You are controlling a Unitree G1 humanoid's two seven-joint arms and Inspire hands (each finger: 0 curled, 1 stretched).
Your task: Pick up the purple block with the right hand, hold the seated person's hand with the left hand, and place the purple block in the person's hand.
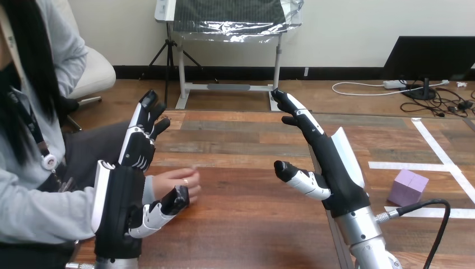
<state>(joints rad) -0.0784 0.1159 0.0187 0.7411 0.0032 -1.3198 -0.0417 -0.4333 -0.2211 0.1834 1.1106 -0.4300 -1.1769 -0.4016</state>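
Head view: one purple block (407, 188), a small solid cube, two robot hands and one person's hand (176, 184) are over a brown plank-topped wooden desk (246, 224).

The purple block rests flat on the desk at about 4 o'clock from the view's centre. It is just beside white tape lines (442, 162) stuck on the desk top. Its sides look nearly equal, so no long axis can be told. One vertical edge is turned toward the camera, and a faint seam crosses its top face. Nothing touches it.

The right robot hand (336, 174) is raised on edge above the desk. The block sits at 3 o'clock from its palm and apart from it. Its fingers are straight and spread, reaching toward 11 o'clock, and the thumb juts out toward 9 o'clock. It holds nothing.

The left robot hand (126, 207) stands at about 8 o'clock from the view's centre. Its fingers are straight and point to 12 o'clock, with the thumb stretched toward 3 o'clock. The person's hand lies just beside its palm at 2 o'clock, palm down with loosely bent fingers. The thumb tip overlaps that hand's lower edge, and I cannot tell whether they touch. Nothing is clasped.
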